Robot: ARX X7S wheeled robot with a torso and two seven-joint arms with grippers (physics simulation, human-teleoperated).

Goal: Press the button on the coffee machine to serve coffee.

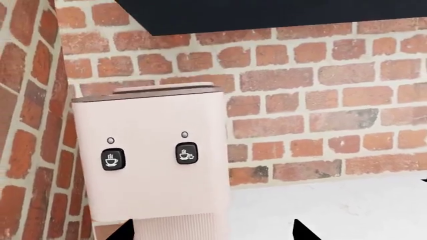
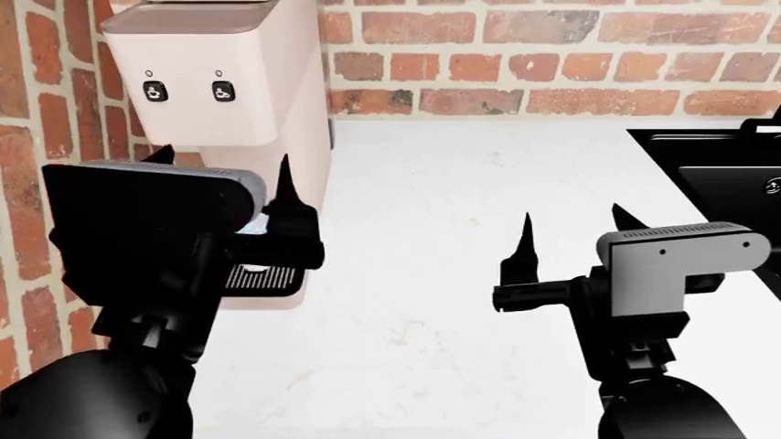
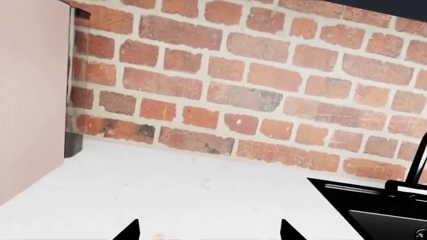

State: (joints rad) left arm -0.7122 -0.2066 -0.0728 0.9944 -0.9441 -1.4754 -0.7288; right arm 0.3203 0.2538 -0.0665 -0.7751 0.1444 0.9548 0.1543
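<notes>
In the head view the left gripper (image 2: 226,174) sits at centre left with its two black pointed fingers spread well apart and nothing between them; one fingertip (image 2: 285,169) stands up in front of the coffee machine's lower body, the other pokes out near the machine's left edge. The right gripper (image 2: 573,224) is at lower right of the same frame, its two fingers likewise parted and empty, over the white counter (image 2: 464,302). The coffee machine (image 2: 219,101) stands in the upper left corner of the head view against the brick wall (image 2: 550,55), pale pink with an overhanging head carrying two black cup-icon buttons (image 1: 112,159) side by side, each with one small dot above it. Its black slatted drip tray (image 2: 262,277) lies just right of the left arm. One black sink lies at the upper right edge.
</notes>
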